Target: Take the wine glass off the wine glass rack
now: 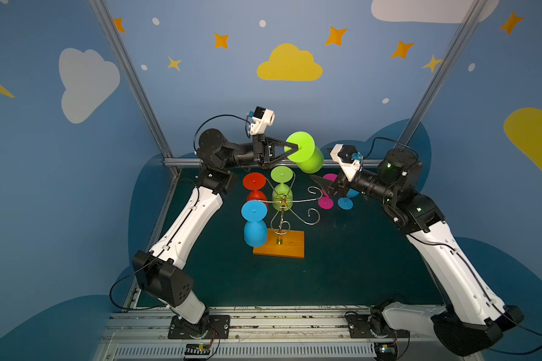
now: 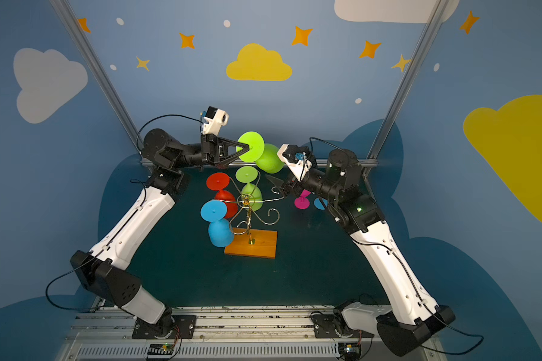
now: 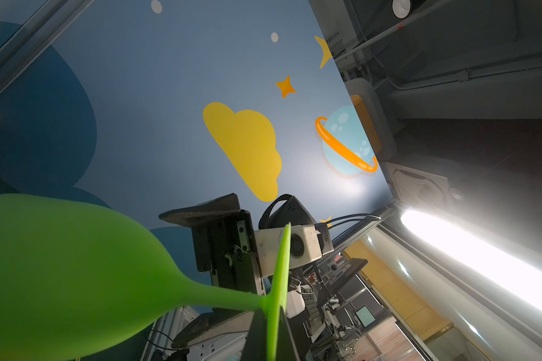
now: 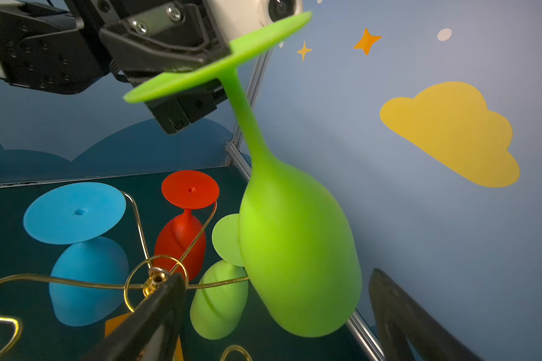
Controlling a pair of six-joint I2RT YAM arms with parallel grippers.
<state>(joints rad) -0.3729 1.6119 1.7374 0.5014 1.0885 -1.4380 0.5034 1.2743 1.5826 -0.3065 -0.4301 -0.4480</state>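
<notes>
1 lime-green plastic wine glass [image 1: 313, 161] is held tilted above the far edge of the dark green tabletop [image 1: 357, 265], clear of the thin gold wire, wooden-based wine glass rack [image 1: 290, 247]. Its foot disc [image 1: 305, 143] is clamped in the left gripper [image 1: 295, 147]. The right gripper [image 4: 276, 273] is spread wide, empty, near the bowl [image 4: 294, 250]. The pinch is best kept firm and the glass carried away from the 3 hung glasses [image 1: 254, 229], red, blue and green, before being lowered.

Both top views look down from high at 6 o'clock toward 12, sharing the whole table [image 1: 357, 268]. The left wrist camera tilts up at the wall [image 3: 154, 125]; the right wrist camera sits close beside the rack [image 4: 156, 278]. Both catch the raised lime wine glass [image 3: 60, 275].
</notes>
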